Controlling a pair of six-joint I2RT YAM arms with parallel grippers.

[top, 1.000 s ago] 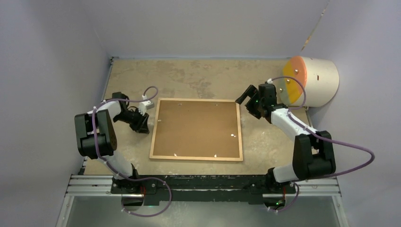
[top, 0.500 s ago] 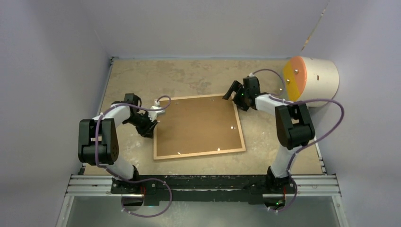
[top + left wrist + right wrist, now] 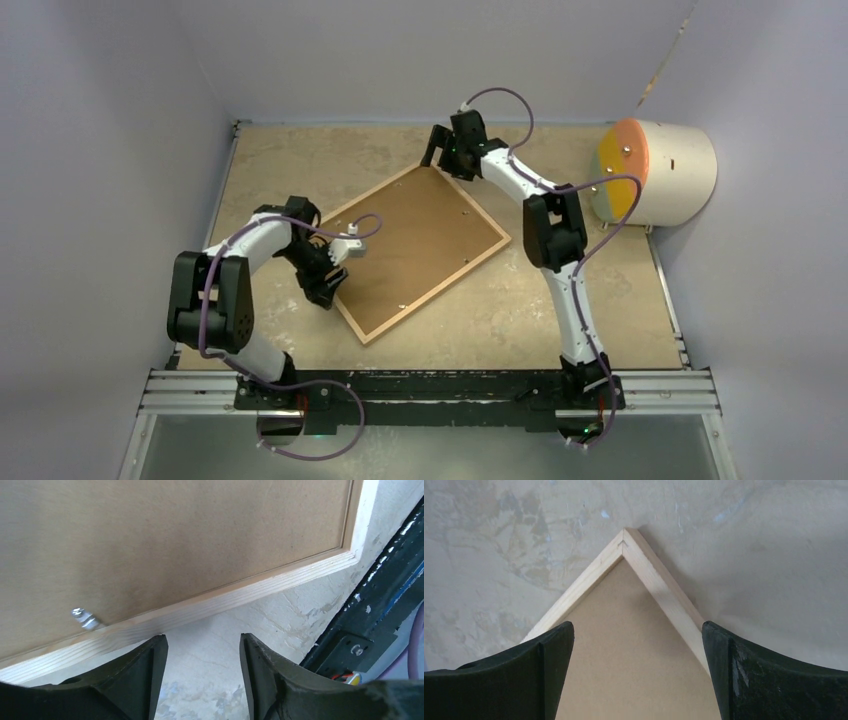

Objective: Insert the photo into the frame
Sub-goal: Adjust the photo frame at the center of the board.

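Note:
The frame [image 3: 440, 290] lies back-up on the table, turned diagonally, its brown backing board [image 3: 420, 245] filling it. The photo is not in view. My left gripper [image 3: 335, 285] is open at the frame's near-left side. In the left wrist view [image 3: 202, 645] one fingertip [image 3: 155, 647] sits against the wooden strip [image 3: 225, 600], with bare table between the fingers. My right gripper [image 3: 437, 160] is open at the frame's far corner. In the right wrist view [image 3: 638, 630] its fingers straddle that corner [image 3: 624, 542] over the backing board [image 3: 634, 670].
A cream cylinder with an orange face [image 3: 660, 170] lies at the back right. The black metal rail [image 3: 430, 385] runs along the near table edge and shows in the left wrist view [image 3: 380, 595]. A small metal tab [image 3: 85, 620] sits on the backing board. Walls close three sides.
The frame has turned counterclockwise from square to diagonal. My right gripper swung to the far left with its corner. My left gripper moved right and nearer along the left side.

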